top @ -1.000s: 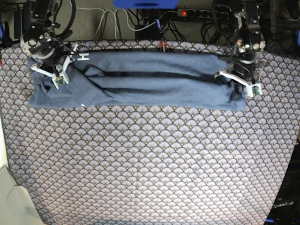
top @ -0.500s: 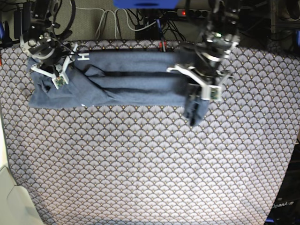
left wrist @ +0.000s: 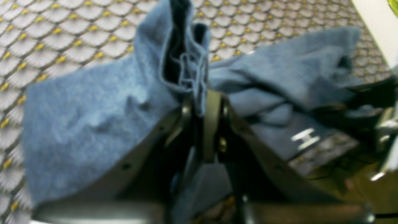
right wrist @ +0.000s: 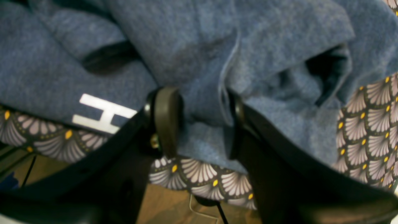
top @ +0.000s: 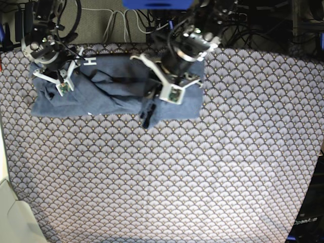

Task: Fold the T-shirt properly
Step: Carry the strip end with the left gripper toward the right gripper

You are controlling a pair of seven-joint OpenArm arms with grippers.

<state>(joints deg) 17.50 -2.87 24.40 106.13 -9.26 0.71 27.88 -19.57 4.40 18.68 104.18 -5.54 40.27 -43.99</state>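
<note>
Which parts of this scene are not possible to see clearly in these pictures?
- The white lettering on the T-shirt: only an H shows in every view; folds cover the rest.
- The right gripper: its arm hides the fingers in the base view.
- Left wrist view: motion blur softens the cloth bunched at the left gripper.
- Tablecloth: its near edge is cut off in the base view.

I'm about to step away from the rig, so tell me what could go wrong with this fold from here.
1. The left gripper pinches only a thin bunch of the T-shirt; it may slip out mid-swing.
2. A corner of the cloth hangs loose below that gripper in the base view, so the fold may land skewed or bunched.
3. The right gripper is still part open above the other end near the tablecloth edge; a pull could drag the shirt crooked.
</note>
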